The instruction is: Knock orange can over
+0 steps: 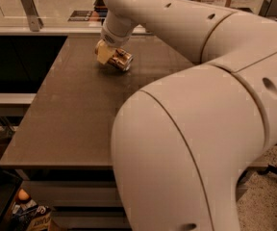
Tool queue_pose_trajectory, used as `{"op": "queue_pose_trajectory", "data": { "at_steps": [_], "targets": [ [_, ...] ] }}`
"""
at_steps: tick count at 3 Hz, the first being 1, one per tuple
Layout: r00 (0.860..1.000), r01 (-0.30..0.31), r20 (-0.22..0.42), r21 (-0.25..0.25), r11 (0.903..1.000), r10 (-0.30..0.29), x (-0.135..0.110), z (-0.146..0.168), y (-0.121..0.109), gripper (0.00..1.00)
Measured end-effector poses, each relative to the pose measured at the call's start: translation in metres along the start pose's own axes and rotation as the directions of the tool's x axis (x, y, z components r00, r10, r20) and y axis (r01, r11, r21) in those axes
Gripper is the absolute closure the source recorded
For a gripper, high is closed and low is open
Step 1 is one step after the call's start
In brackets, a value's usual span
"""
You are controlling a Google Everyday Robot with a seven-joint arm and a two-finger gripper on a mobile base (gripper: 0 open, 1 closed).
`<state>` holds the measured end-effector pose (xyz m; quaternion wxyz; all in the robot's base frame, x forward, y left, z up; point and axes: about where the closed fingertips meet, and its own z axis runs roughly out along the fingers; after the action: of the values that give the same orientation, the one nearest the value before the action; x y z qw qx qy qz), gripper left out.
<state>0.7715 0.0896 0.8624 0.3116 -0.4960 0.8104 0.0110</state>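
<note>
The orange can (119, 60) leaned steeply, all but on its side. The pale arm (191, 129) hid the right edge and near right corner of the worktop (71, 109). Near the far edge, the tool (105, 53) sat against the can's upper end. A good finish probably needed a low sideways push, then a clean retreat. Whether the tool gripped the can could not be told.

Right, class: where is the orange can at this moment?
In the camera view, the orange can sits toward the far end of the brown table, upper left of the picture, tipped toward its side right against the gripper.
</note>
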Motion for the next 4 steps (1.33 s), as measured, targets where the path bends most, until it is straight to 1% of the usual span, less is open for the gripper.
{"op": "queue_pose_trajectory", "data": {
  "at_steps": [1, 2, 4],
  "targets": [
    [0.999, 0.005, 0.052, -0.041, 0.9991, -0.003, -0.0071, 0.0226, 0.0080, 1.00],
    [0.999, 0.006, 0.052, -0.046, 0.9989, -0.003, -0.0073, 0.0248, 0.0100, 0.83],
    [0.999, 0.008, 0.048, -0.051, 0.9987, -0.005, -0.0069, 0.0281, 0.0127, 0.36]
  ]
}}
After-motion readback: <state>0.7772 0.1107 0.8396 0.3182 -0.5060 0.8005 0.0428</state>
